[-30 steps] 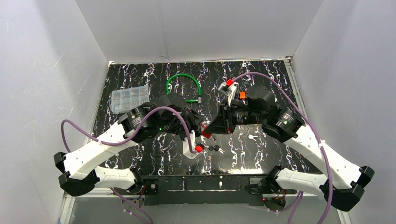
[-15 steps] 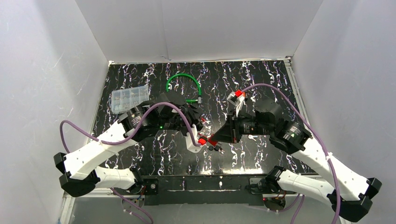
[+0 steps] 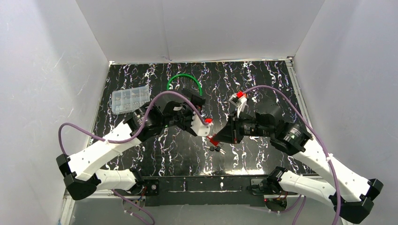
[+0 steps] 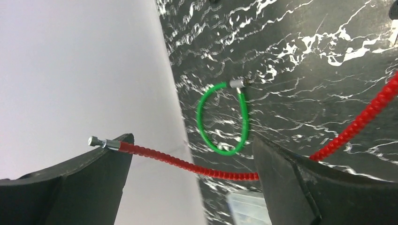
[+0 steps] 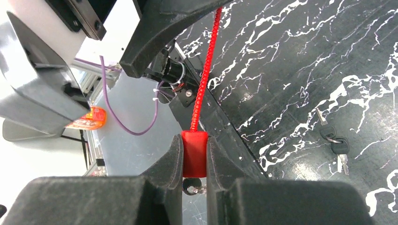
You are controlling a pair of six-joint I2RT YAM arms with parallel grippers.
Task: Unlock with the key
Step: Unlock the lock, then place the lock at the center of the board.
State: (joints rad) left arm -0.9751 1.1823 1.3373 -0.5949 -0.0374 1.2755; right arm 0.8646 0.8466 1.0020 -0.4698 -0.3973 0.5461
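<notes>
Your right gripper (image 5: 194, 157) has its jaws clamped on the red lock body (image 5: 194, 145); hold it steady while the red cable (image 4: 187, 165), its metal tip seemingly free, draws straight away from the body. The left gripper (image 4: 191, 152) jaws stand apart, cable lying across them. Count two cables, red and green (image 4: 202, 101), one key (image 5: 191, 186) under the body, and two spare keys (image 5: 334, 142) on the counter (image 5: 291, 56) beside it

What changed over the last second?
The left gripper swung farther back; the right gripper came nearer and lower, shut on the red lock, whose red cable runs across the left fingers. The keys, green cable and box stayed put.
</notes>
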